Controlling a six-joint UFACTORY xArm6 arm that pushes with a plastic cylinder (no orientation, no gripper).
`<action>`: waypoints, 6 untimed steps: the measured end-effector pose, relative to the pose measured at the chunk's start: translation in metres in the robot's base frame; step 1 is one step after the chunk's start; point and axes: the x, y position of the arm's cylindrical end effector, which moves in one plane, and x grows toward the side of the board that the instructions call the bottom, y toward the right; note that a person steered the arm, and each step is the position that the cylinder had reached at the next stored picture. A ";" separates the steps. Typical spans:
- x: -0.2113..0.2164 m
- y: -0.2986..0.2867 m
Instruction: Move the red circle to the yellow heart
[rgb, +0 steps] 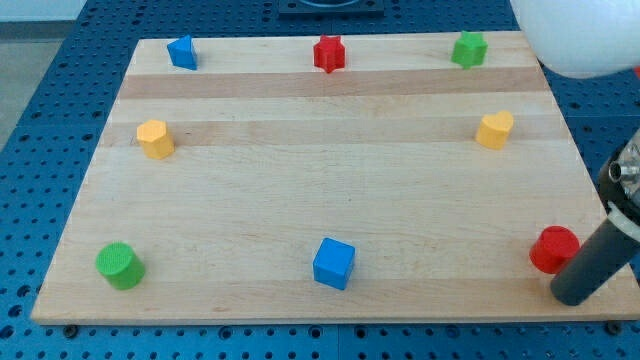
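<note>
My tip beside red circle

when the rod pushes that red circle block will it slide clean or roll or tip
The short red cylinder block stands on its flat end, so it will probably slide, not roll. It looks squat, so tipping seems unlikely. Its round side may slip off my tip, which sits just below-right of it on the smooth wooden board.

wooden board — eight blocks | red circle — bottom right | yellow heart — right
</note>
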 end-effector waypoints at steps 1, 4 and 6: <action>-0.006 -0.003; -0.061 -0.003; -0.101 0.014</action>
